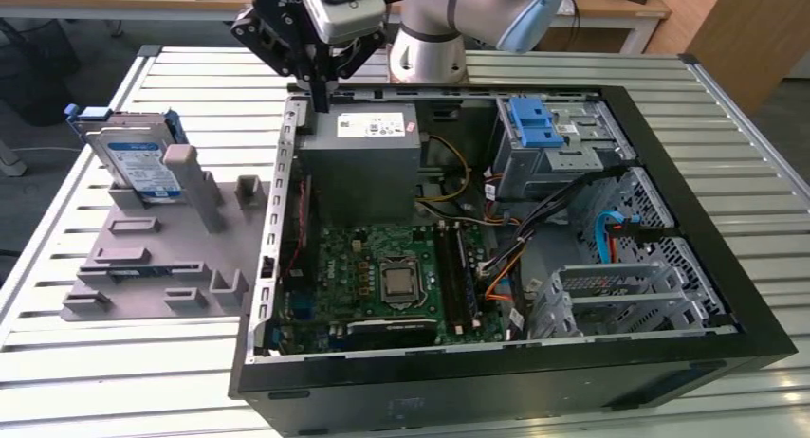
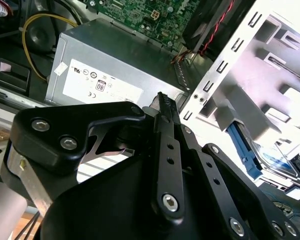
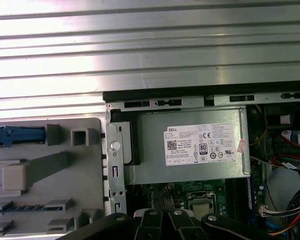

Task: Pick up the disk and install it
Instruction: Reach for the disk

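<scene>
1. Closest in, the open computer case [image 1: 506, 367] holds a green circuit board [image 1: 379, 277] and a grey box [image 1: 360, 163].
2. Further back, at the exterior view's left, the disk [image 1: 137, 163] stands on edge in a grey stand [image 1: 152, 267], silver with a white-and-blue label and a blue frame.
3. Farthest, the claw [image 1: 319, 104] hangs pinched together and empty over the case's back edge.

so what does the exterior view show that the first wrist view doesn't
Exterior view: the disk, label out, upright in the grey holder; the drive cage with its blue latch; the hand, shut, over the case rim. First wrist view: the white sticker seen straight down, and a blue edge at the holder's corner, likely the disk's carrier. Both: the power supply, the holder, the motherboard.
</scene>
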Available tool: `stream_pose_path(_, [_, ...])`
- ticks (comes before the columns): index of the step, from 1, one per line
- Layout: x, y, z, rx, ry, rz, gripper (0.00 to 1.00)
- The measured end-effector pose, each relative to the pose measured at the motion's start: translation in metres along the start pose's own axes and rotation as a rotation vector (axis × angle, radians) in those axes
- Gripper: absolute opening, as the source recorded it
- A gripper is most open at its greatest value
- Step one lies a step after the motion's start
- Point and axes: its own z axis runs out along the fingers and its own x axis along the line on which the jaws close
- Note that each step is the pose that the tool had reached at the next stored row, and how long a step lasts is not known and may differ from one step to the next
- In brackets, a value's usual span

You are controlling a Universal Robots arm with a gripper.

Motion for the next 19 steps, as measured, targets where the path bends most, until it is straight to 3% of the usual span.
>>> stream_pose_path(19, [0.0047, -0.0004, 0.0002, 0.0, 0.0001, 0.0, 0.11])
